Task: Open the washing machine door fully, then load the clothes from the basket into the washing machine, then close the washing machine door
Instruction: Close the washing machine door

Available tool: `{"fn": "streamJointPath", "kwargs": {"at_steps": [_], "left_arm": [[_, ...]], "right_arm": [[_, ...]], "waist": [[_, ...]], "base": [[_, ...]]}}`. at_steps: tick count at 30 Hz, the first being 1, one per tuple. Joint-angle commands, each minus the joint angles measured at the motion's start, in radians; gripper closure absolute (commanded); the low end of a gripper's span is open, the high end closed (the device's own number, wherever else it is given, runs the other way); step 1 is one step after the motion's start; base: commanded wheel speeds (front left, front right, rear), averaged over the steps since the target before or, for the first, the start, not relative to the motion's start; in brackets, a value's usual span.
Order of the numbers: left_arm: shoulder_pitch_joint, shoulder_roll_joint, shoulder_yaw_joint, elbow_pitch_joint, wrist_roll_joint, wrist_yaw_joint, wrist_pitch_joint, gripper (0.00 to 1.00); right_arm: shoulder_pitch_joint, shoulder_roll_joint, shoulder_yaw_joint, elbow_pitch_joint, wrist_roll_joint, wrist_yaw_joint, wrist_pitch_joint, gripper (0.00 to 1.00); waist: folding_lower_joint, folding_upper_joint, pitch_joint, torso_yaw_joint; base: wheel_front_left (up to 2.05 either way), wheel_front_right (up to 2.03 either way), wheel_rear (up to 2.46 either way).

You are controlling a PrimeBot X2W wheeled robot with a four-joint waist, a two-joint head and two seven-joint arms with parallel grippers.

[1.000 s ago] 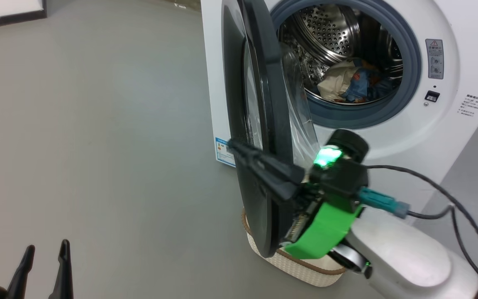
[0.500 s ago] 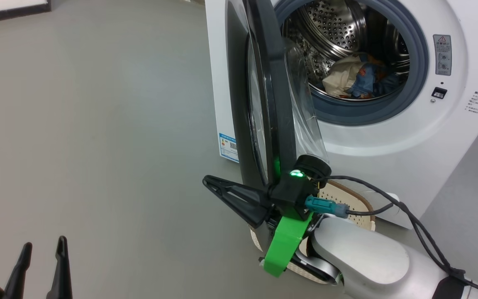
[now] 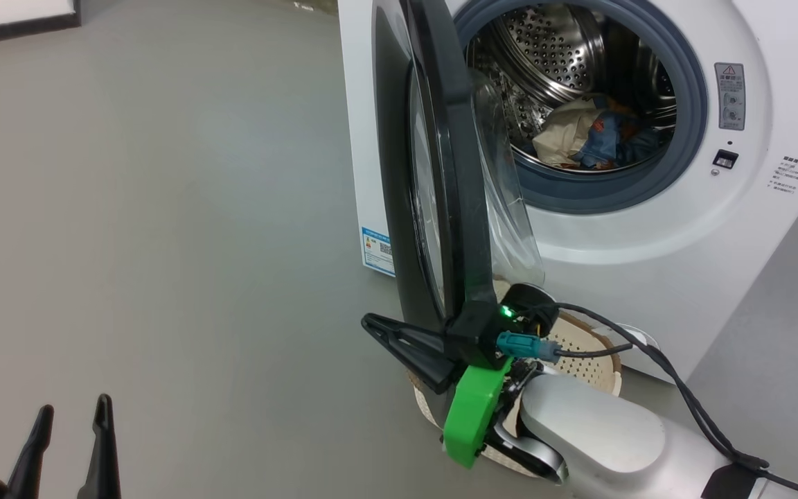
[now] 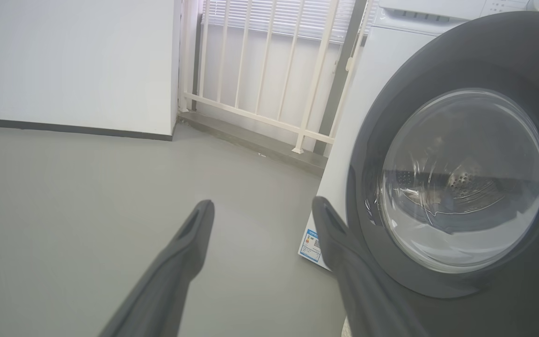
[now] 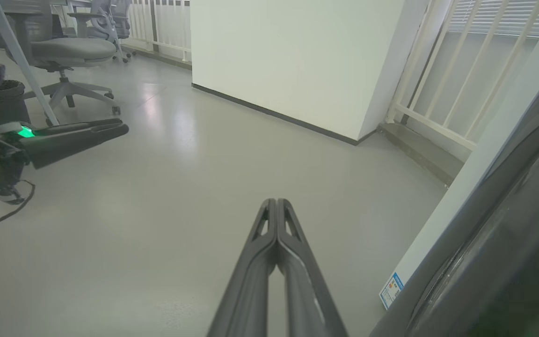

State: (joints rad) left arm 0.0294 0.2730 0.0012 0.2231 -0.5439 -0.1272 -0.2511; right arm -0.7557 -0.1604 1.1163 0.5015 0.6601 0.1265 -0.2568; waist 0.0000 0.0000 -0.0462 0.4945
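The white washing machine [image 3: 648,242] fills the upper right of the head view, its steel drum open. The clothes [image 3: 589,138], cream and blue cloth, lie in the drum. The washing machine door [image 3: 440,173] stands edge-on, swung out to the left. My right gripper [image 3: 371,324] is shut and empty, pointing left past the door's lower outer rim. In the right wrist view the shut right gripper [image 5: 276,201] points over bare floor with the door [image 5: 508,234] close on its right. The cream basket [image 3: 607,371] sits under the door behind my right wrist. My left gripper [image 3: 77,409] is open at the lower left.
Grey floor stretches left of the machine. In the left wrist view the open left gripper [image 4: 262,206] faces the door's outer glass [image 4: 461,178] and a blue label [image 4: 310,243]. A white railing [image 4: 260,70] and wall stand behind. An office chair [image 5: 63,51] stands farther off.
My right gripper has dropped from the door's lower face to its bottom edge, still shut and pointing left, and more of the basket shows. The door angle looks the same. The left gripper is still.
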Motion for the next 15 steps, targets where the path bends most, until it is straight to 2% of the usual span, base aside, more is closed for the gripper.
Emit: {"fn": "streamJointPath", "kwargs": {"at_steps": [1, 10, 15], "left_arm": [[-0.029, 0.034, 0.033, -0.021, 0.008, -0.003, -0.011, 0.0], [-0.03, 0.038, 0.026, -0.018, 0.007, -0.003, -0.011, 0.0], [-0.036, 0.04, 0.021, -0.016, 0.007, -0.003, -0.011, 0.0]], "right_arm": [[-0.004, 0.012, 0.003, 0.008, 0.021, 0.004, -0.005, 1.0], [-0.017, 0.02, 0.071, 0.085, 0.09, 0.004, -0.005, 1.0], [-0.022, 0.018, 0.066, 0.105, 0.105, 0.004, -0.005, 1.0]], "waist": [[0.0, 0.0, -0.001, -0.001], [0.0, 0.0, -0.006, -0.005], [0.0, 0.0, -0.007, -0.006]], "base": [[0.0, 0.0, 0.0], [0.0, 0.0, 0.0], [0.0, 0.0, 0.0]]}}
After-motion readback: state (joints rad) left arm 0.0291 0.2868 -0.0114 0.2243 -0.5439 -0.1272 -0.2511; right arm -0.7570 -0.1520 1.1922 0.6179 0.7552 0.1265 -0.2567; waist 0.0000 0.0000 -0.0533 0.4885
